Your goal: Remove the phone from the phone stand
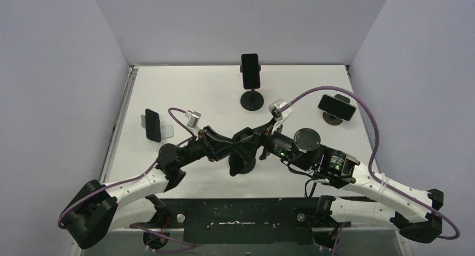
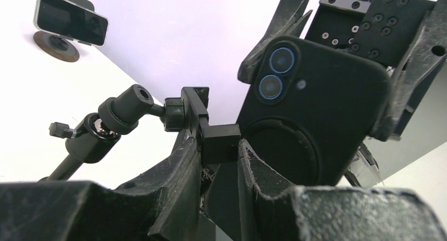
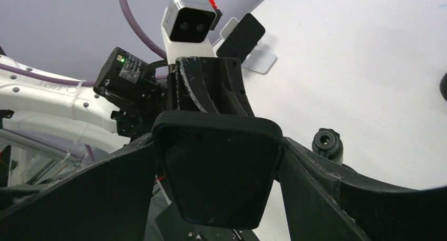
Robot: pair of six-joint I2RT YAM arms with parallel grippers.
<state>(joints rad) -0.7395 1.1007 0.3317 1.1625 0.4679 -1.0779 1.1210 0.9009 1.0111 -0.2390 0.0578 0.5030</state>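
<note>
The two arms meet in the middle of the counter (image 1: 190, 93). The phone (image 3: 217, 170) is there, up in the air between them.

The right pincer (image 3: 219, 146) is pinching the phone. Its fingers (image 3: 113, 191) press on the two sides of the phone, one on each side. The phone is black. In the left wrist view its back shows, with two round lenses (image 2: 277, 72) near one end.

The left pincer (image 2: 219, 152) is pinching the stand (image 2: 113, 119). Its fingers (image 2: 176, 180) are squeezed onto a small black block (image 2: 221, 143) at the top of the stand. A thin pole and a ball joint lead away from that block. The phone is just beside the block. I cannot tell if the phone is touching the stand or has come off it.

Three more phones sit on the counter, well apart from the arms. The back phone (image 1: 250, 70) stands upright on a pole with a round black foot (image 1: 252, 99). The right phone (image 1: 337, 107) lies sideways on a short holder with a brown foot (image 1: 331, 120). The left phone (image 1: 152, 125) leans on a small white holder (image 1: 163, 130) near the left edge.

Purple cables (image 1: 313, 91) loop up from both arms.
</note>
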